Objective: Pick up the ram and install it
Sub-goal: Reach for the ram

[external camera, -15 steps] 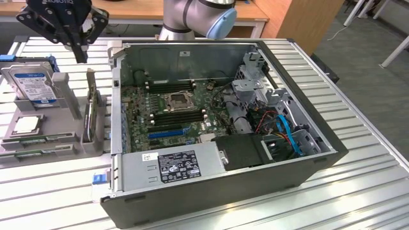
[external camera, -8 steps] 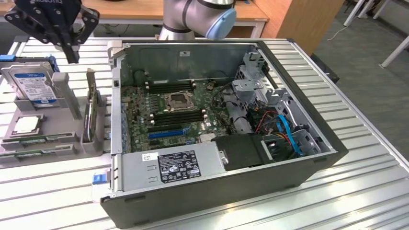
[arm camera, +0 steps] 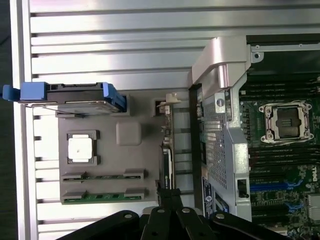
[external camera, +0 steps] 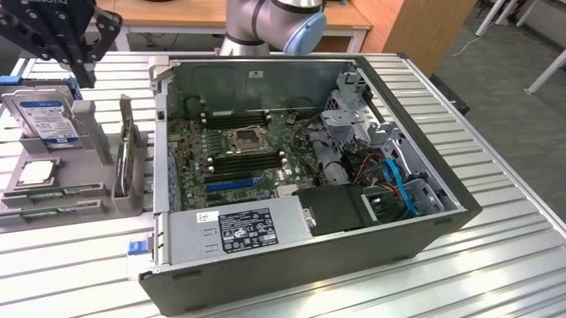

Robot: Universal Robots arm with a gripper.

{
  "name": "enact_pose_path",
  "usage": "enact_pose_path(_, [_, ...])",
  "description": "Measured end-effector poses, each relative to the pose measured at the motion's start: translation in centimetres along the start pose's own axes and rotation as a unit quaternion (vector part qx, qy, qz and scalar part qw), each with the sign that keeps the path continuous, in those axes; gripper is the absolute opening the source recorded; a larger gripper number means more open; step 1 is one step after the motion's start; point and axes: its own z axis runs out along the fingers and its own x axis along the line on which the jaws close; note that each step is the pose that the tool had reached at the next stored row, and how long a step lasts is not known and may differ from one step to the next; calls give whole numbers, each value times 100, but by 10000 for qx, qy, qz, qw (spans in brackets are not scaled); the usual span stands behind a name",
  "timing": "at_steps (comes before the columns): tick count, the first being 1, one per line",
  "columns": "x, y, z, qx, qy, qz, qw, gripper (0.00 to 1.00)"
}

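Observation:
Two ram sticks lie flat, side by side, in slots at the near end of a grey holder on the exterior view's left. The wrist view shows them from above as thin green strips, the second strip just beside the first. My gripper hangs above the holder's far end, well clear of the ram. Its black fingers are shut together with nothing between them. The open computer case lies on its side, and its motherboard memory slots are bare.
The holder also carries an upright silver hard drive, a tall green expansion card on edge and a processor chip. A power supply fills the case's near corner. The arm's base stands behind the case on the slatted metal table.

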Motion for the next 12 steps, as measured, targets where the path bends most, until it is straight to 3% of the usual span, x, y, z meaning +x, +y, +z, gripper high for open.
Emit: enact_pose_path(12, [248,-19,-5,0,0,0,10000,10])
